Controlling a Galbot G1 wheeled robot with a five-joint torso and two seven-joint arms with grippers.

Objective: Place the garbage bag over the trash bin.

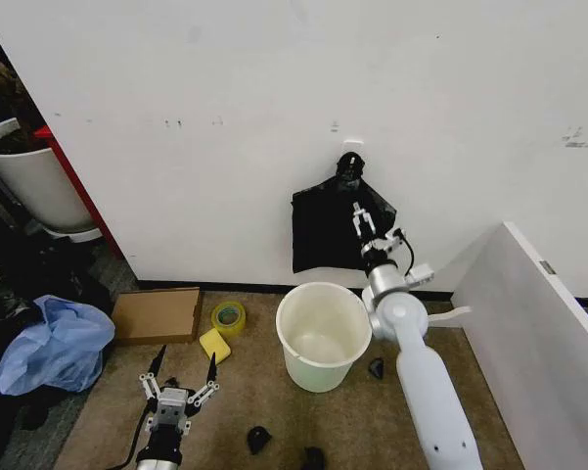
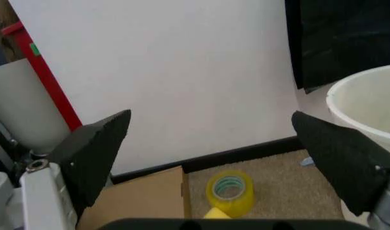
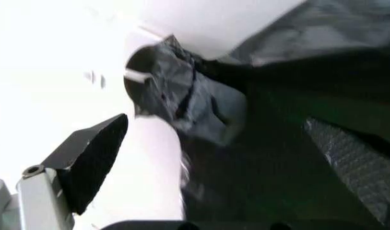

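one black bag point(image 1: 328, 233) hangs bunched from a wall hook point(image 1: 349, 157), at 12 o'clock above the one white bin point(image 1: 323, 335), likely so it can be pulled off from its neck. the right gripper point(image 1: 364, 221) is raised against the bag, fingers wide, nothing held. the left gripper point(image 1: 181, 374) waits low at 7 o'clock, fingers wide, near one tape roll point(image 1: 228, 316).

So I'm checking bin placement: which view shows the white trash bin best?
The head view: the whole trash bin stands open on the carpet below the hanging garbage bag. The left wrist view catches just part of its rim.
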